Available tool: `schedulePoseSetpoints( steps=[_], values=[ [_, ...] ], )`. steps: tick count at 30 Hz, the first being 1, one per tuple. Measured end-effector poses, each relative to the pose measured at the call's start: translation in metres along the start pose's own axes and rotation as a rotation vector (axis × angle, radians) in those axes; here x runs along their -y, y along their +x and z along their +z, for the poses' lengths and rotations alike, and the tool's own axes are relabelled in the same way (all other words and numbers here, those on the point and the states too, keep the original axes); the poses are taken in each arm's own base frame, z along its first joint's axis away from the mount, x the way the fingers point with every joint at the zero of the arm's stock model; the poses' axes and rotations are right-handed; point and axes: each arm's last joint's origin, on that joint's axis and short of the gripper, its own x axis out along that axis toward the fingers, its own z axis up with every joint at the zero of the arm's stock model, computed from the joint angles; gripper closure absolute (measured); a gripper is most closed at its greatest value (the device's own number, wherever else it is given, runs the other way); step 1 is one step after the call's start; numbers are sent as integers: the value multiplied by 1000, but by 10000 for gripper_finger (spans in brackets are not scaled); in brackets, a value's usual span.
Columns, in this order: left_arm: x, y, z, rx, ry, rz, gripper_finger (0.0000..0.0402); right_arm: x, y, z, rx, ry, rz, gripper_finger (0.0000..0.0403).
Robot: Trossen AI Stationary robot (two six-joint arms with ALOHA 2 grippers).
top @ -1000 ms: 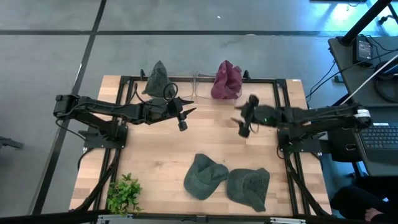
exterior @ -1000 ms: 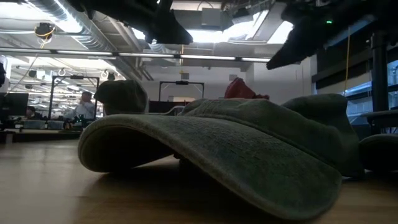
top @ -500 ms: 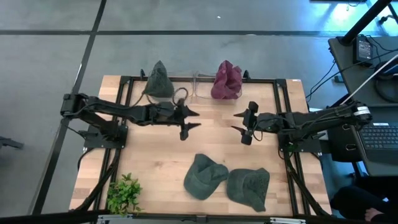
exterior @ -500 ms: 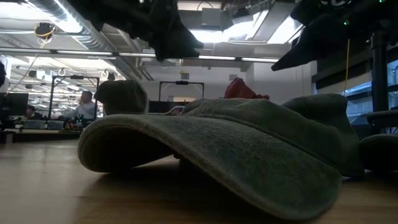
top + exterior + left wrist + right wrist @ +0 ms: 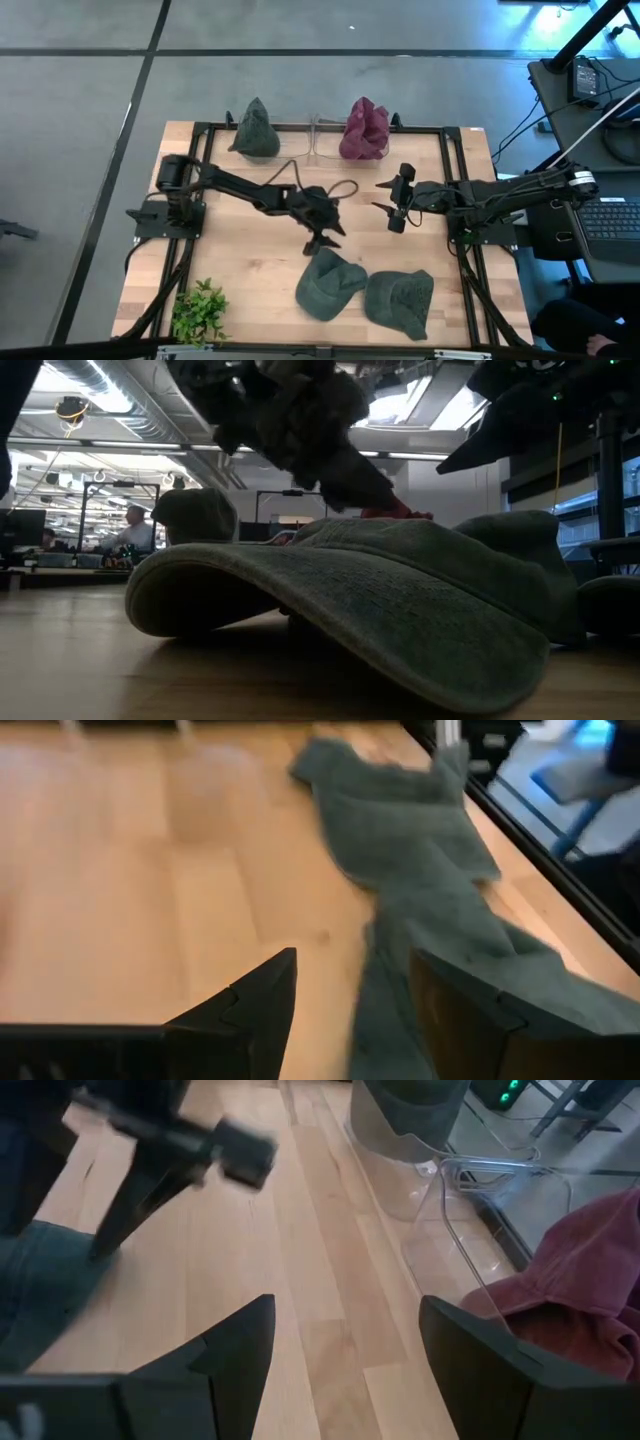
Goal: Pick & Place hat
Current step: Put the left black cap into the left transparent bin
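Two green hats lie side by side on the worktop (image 5: pixel 240 260), the left hat (image 5: pixel 326 284) touching the right hat (image 5: pixel 402 300). The left claw (image 5: pixel 326 240) hangs just above the left hat's far edge, fingers (image 5: pixel 262 1000) apart, nothing held. The right claw (image 5: pixel 391 208), beyond the hats and nearer the red hat (image 5: pixel 364 128), waits with jaws spread wide and empty.

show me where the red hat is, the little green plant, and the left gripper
red hat (image 5: pixel 365 129), high view, middle of the crumpled crown on the stand.
green plant (image 5: pixel 200 309), high view, centre of the leaves.
left gripper (image 5: pixel 326 237), high view, between the open fingertips above the nearer green hat's edge.
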Motion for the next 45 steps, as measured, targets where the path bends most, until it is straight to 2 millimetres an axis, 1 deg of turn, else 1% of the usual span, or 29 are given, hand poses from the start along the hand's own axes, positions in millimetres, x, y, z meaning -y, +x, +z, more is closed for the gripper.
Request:
schedulePoseSetpoints(
  steps=[8, 12, 18, 23, 30, 32, 35, 41, 43, 45],
  values=[
    [9, 31, -26, -90, -13, -44, 215, 0, 0, -2, -15, -4, 3, 155],
    [17, 43, -36, -118, 45, 5, 215, 0, 0, -2, -16, 0, 3, 155],
    [25, 51, -47, -165, 66, 16, 215, 0, 0, -1, -14, -1, 3, 155],
    [25, 54, -55, -224, 57, 88, 215, 0, 0, -1, -14, 0, 3, 155],
    [24, 57, -64, -268, 8, 113, 221, 0, 0, -1, -15, 1, 3, 155],
    [23, 57, -64, -271, 6, 119, 232, 0, 0, -1, -14, 1, 3, 155],
    [23, 57, -64, -273, 4, 125, 262, 0, 0, -2, -16, 0, 3, 155],
    [22, 57, -65, -276, 1, 133, 353, 0, 0, -2, -20, -2, 3, 155],
    [22, 53, -60, -267, -1, 119, 385, 0, 0, -2, -21, -3, 3, 155],
    [22, 47, -56, -275, -8, 112, 393, 0, 0, -2, -23, -4, 3, 155]
  ],
)
